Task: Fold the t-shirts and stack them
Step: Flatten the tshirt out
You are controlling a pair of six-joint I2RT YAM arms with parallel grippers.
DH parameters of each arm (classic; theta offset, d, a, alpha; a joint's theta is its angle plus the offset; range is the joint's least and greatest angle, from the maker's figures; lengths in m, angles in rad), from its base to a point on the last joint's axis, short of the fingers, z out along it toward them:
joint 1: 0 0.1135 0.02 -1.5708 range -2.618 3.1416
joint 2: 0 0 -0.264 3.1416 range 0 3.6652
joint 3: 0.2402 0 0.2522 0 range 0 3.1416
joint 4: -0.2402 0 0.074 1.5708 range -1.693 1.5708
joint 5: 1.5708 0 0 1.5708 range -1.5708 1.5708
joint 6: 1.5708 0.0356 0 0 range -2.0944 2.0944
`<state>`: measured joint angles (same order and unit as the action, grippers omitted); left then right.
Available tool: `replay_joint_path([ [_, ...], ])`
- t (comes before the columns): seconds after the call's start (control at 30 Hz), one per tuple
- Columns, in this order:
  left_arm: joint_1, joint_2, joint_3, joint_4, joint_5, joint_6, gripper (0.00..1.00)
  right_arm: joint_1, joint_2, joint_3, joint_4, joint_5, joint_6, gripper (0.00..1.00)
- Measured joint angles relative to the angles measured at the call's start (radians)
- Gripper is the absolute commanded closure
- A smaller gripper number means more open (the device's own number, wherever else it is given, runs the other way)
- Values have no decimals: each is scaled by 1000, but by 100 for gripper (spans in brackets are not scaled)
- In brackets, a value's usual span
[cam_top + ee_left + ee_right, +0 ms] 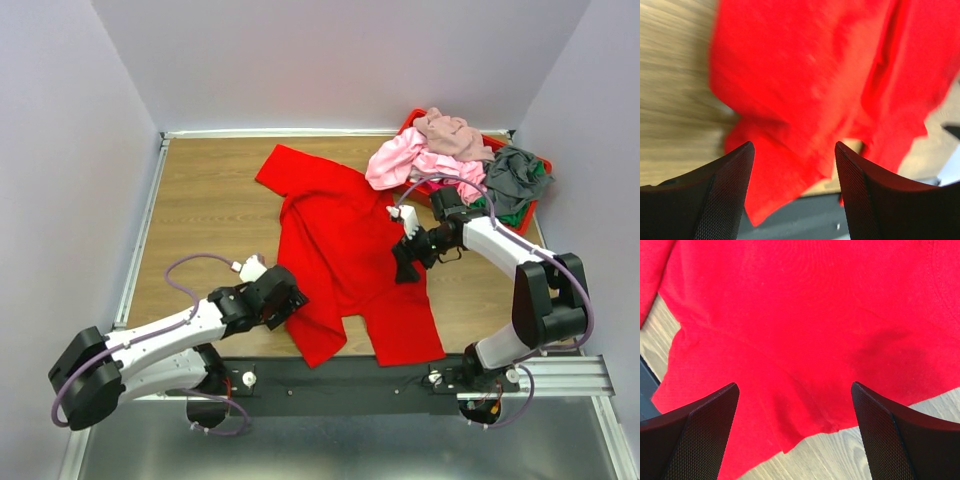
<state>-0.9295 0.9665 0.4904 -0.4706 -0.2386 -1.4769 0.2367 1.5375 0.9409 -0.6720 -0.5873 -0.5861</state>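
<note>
A bright red t-shirt (345, 250) lies spread and rumpled on the wooden table (200, 200), its hem reaching the front edge. My left gripper (292, 303) hovers open at the shirt's lower left corner. In the left wrist view the left gripper (792, 150) has red t-shirt (805, 75) cloth below its jaws and nothing between them. My right gripper (405, 270) is open over the shirt's right edge. The right wrist view shows the right gripper (795, 387) above the red t-shirt (815, 315) border, empty. Pink (410, 160), mauve-beige (450, 132) and grey (512, 172) t-shirts are piled at the back right.
The pile sits in a red plastic tray (530, 215) in the back right corner, with some green cloth (541, 170) in it. A black rail (350, 378) runs along the table's front edge between the arm bases. White walls close the back and sides.
</note>
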Motion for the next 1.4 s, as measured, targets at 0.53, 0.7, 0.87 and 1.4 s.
replay_joint_path([
  [0.53,254,43,-55,82,-75,38,77,0,8,0,1,23,10,0],
  [0.7,286,47,-53,111,-91,102,98,0,8,0,2,34,10,0],
  [0.87,313,21,-31,123,-113,171,98,-3,17,0,3,67,14,0],
  [1.4,322,-29,-59,105,187,265,39,-16,21,0,7,87,31,0],
])
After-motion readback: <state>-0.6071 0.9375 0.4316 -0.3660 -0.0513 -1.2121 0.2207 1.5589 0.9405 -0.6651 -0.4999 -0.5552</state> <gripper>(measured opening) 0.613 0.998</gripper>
